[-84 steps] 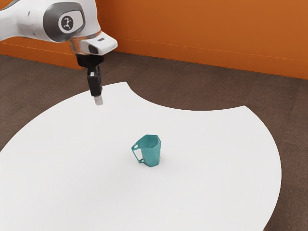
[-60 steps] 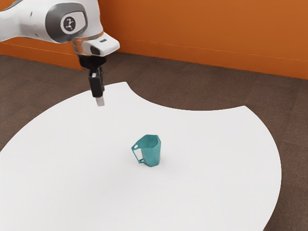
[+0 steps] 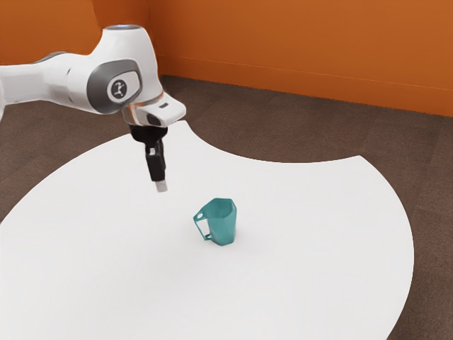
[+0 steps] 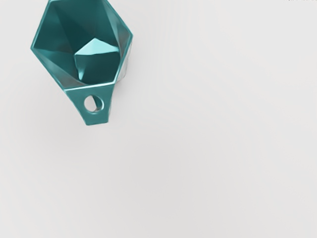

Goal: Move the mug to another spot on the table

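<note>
- My gripper (image 3: 162, 186) has come down and moved toward the mug (image 3: 216, 221). I judge the approach under way, with no contact yet.
- Gripper opening: seen edge-on, so I cannot tell wide from narrow.
- The mug stands upright on the table (image 3: 304, 276), below and beyond the gripper, with its handle (image 4: 94, 106) on the gripper's side.
- Mug: teal, faceted, glossy, with a pierced handle. Table: white, smooth.

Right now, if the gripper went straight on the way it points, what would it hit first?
Probably the bare white table, not the teal mug. The gripper points nearly straight down, toward the exterior view's left of the mug, though depth is hard to judge.
</note>
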`<state>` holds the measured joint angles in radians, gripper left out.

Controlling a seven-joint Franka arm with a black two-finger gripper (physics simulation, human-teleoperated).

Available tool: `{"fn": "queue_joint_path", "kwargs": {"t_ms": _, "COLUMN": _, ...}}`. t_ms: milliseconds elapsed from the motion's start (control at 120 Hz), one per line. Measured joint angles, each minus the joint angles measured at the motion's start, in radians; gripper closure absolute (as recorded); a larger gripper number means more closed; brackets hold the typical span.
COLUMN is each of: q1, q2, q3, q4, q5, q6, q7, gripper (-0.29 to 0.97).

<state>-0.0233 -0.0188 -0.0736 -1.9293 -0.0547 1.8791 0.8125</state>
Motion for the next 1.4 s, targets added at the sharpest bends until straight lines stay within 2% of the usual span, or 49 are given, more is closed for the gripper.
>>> {"fn": "queue_joint_path", "kwargs": {"t_ms": 408, "q1": -0.015, "q2": 0.092, "q3": 0.000, "q4": -0.093, "q5": -0.012, "q6": 0.196, "q7": -0.016, "gripper": 0.00}}
{"fn": "queue_joint_path", "kwargs": {"t_ms": 658, "q1": -0.016, "q2": 0.161, "q3": 0.001, "q4": -0.094, "q5": -0.034, "q6": 0.329, "q7": -0.021, "gripper": 0.00}}
{"fn": "queue_joint_path", "kwargs": {"t_ms": 825, "q1": -0.015, "q2": 0.209, "q3": 0.003, "q4": -0.089, "q5": -0.062, "q6": 0.373, "q7": -0.024, "gripper": 0.00}}
{"fn": "queue_joint_path", "kwargs": {"t_ms": 1400, "q1": -0.009, "q2": 0.324, "q3": 0.006, "q4": -0.073, "q5": -0.090, "q6": 0.471, "q7": 0.023, "gripper": 0.00}}
